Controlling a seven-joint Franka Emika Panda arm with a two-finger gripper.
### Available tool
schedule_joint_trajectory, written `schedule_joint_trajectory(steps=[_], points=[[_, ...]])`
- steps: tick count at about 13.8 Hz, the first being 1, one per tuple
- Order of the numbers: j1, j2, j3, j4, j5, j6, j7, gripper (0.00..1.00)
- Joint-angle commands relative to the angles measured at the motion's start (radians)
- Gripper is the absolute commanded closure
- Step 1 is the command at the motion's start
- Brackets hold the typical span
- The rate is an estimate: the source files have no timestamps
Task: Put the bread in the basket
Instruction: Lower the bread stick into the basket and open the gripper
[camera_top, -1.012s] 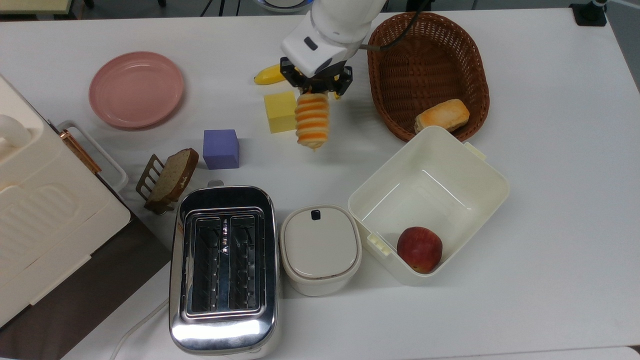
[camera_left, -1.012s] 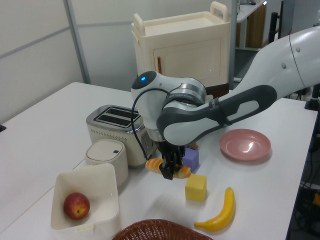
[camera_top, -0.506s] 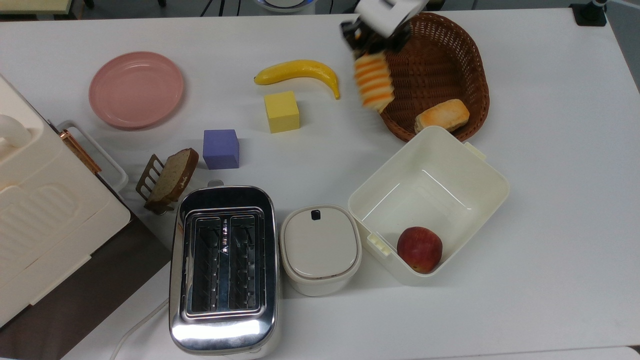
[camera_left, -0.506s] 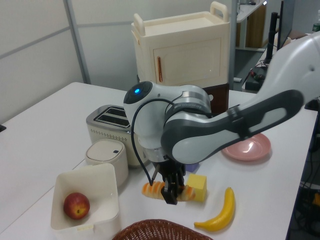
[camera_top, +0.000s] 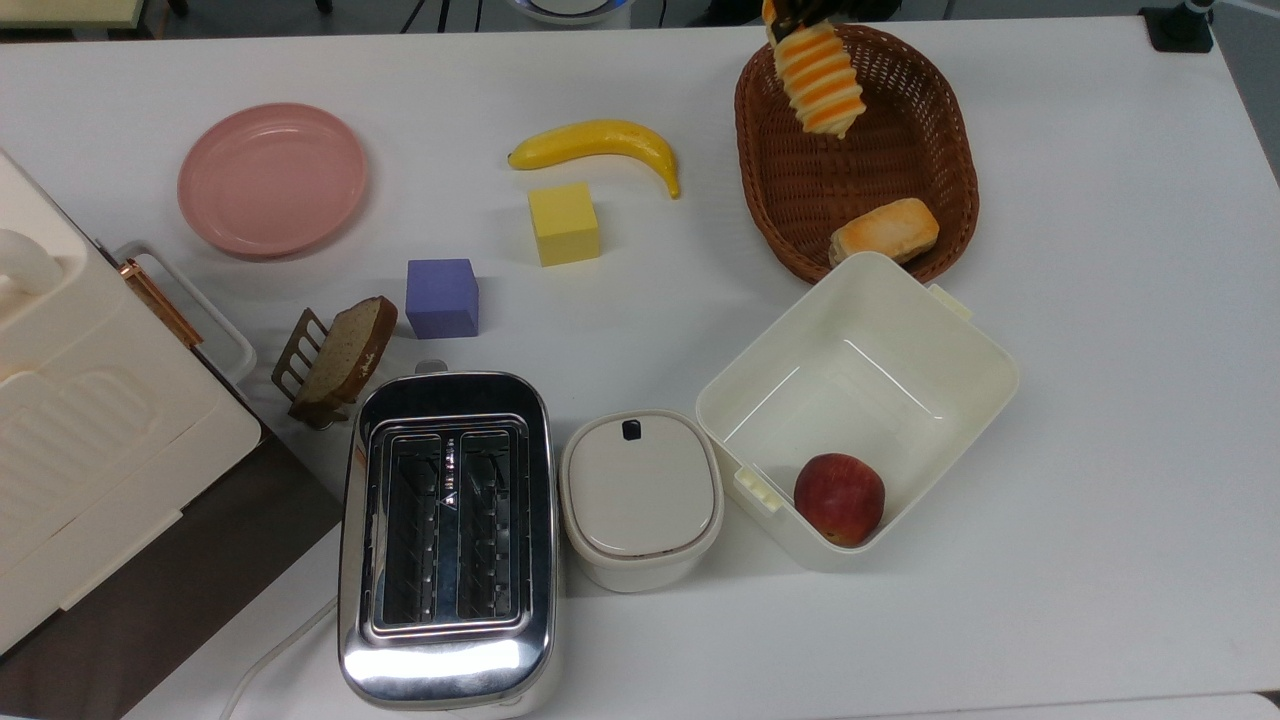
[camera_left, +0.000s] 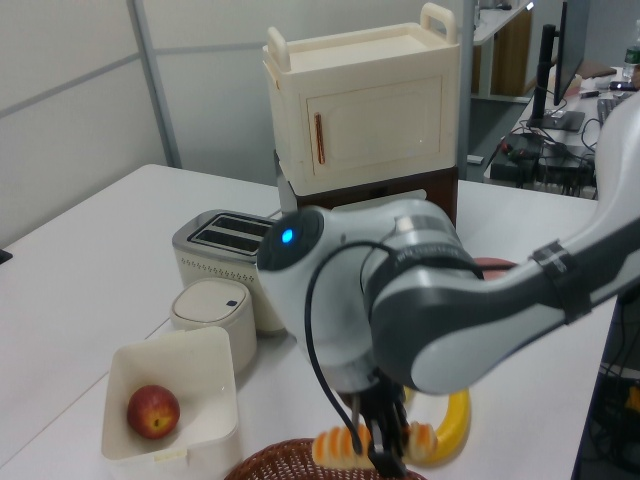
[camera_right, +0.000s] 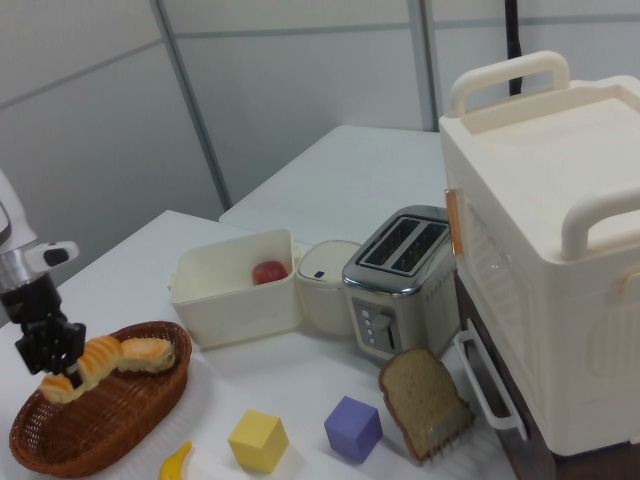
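The bread (camera_top: 820, 80), a ridged loaf striped orange and cream, hangs over the far end of the brown wicker basket (camera_top: 945, 140). My gripper (camera_top: 797, 14) is shut on its upper end at the top view's upper edge. In the right view the gripper (camera_right: 58, 368) holds the bread (camera_right: 92, 360) just above the basket (camera_right: 60, 445), close to a short golden bun (camera_right: 150, 350). That bun (camera_top: 885, 230) lies at the basket's near end. In the left view the gripper (camera_left: 383, 452) grips the bread (camera_left: 340, 447) above the basket rim (camera_left: 290, 452).
A cream tub (camera_top: 965, 345) holding an apple (camera_top: 839, 498) touches the basket's near end. On the table are a banana (camera_top: 595, 145), yellow cube (camera_top: 563, 222), purple cube (camera_top: 441, 297), pink plate (camera_top: 272, 178), toast rack (camera_top: 340, 355), toaster (camera_top: 447, 530) and lidded pot (camera_top: 640, 497).
The gripper has carried the bread from beside the yellow cube, past the banana, to the top view's right and up. It now hangs over the basket.
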Motion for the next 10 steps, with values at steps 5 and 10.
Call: schedule_joint_trajectory(steps=[5,10], points=[[0.056,0.018,-0.016,-0.04,0.013,-0.021,-0.117,1.0],[0.055,0.051,-0.01,-0.014,0.011,-0.008,-0.117,0.0]])
